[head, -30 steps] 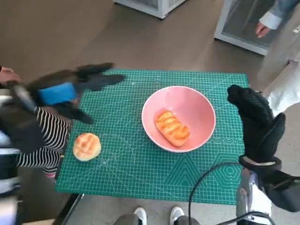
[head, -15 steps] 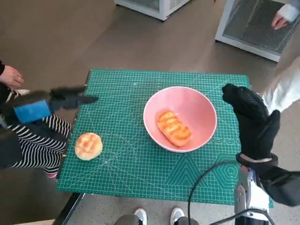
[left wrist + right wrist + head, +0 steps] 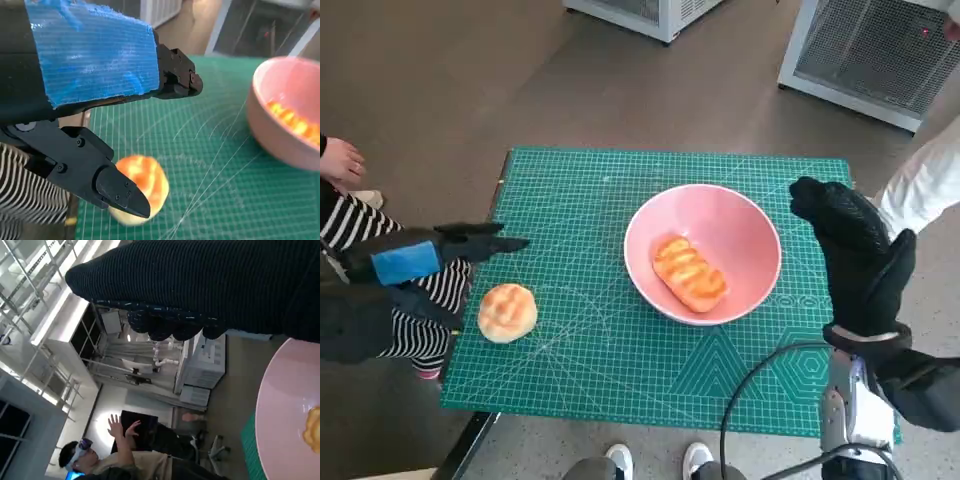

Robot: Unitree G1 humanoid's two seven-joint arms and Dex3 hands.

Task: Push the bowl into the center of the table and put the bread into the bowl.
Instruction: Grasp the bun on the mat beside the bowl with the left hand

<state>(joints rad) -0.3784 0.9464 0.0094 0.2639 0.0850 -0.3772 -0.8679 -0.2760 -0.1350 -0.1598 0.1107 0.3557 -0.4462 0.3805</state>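
A pink bowl (image 3: 702, 253) sits right of middle in the head view, on the green cutting mat (image 3: 600, 350) that covers the surface, and a long glazed bread (image 3: 688, 273) lies inside it. A second piece, a round bun (image 3: 507, 312), rests on the mat near the lower left of the frame, well apart from the bowl. The left hand (image 3: 415, 262), black with blue tape on its back, hovers at the left edge just above the bun in the picture, its fingers (image 3: 485, 244) spread and pointing toward the mat, holding nothing; the left wrist view shows the bun under its fingertips without contact. The right hand (image 3: 858, 260) in its black glove stands upright at the right edge, just beside the bowl's rim, fingers extended and empty. A person's striped trousers show at the left edge.
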